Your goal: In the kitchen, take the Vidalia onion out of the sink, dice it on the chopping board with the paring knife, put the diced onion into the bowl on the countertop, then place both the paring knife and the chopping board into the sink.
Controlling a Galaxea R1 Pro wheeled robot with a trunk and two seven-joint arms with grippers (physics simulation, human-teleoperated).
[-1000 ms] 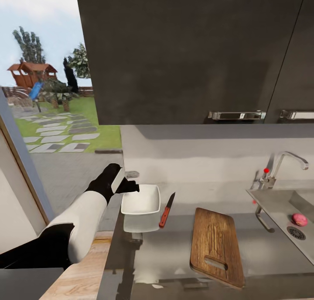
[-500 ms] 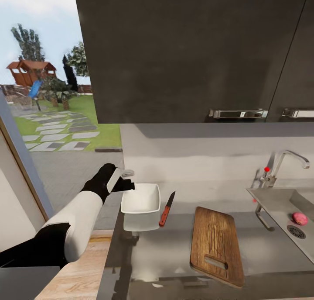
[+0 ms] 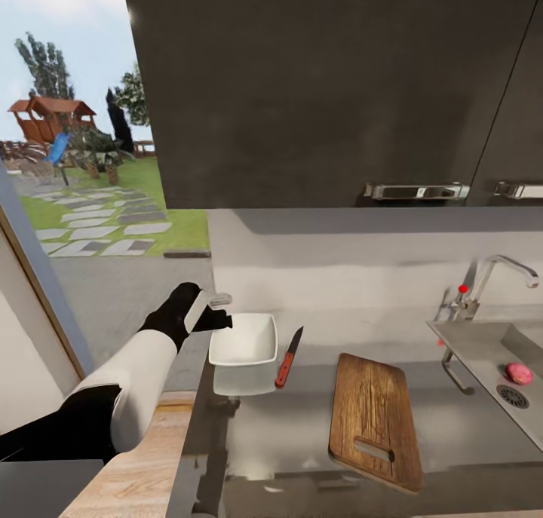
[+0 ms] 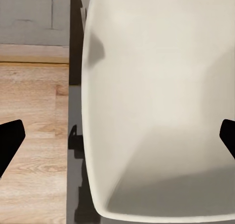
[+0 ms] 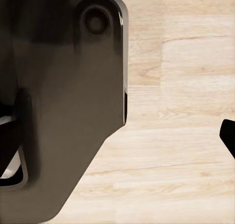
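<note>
White bowl (image 3: 243, 341); knife (image 3: 288, 358) with dark blade, red handle; brown grained board (image 3: 372, 421); grey countertop (image 3: 286, 427); steel sink (image 3: 490, 352); pink onion (image 3: 518, 372); red faucet knob (image 3: 462, 289).

The head view looks forward and down from high over the countertop (image 3: 317, 435), taking in the bowl (image 3: 243, 341), the sink (image 3: 494, 367) and a window to the garden. The left wrist view looks closely down into that same bowl (image 4: 156, 106), sharing it with the head view. The right wrist view faces a pale wood floor (image 5: 181, 136) at close range
</note>
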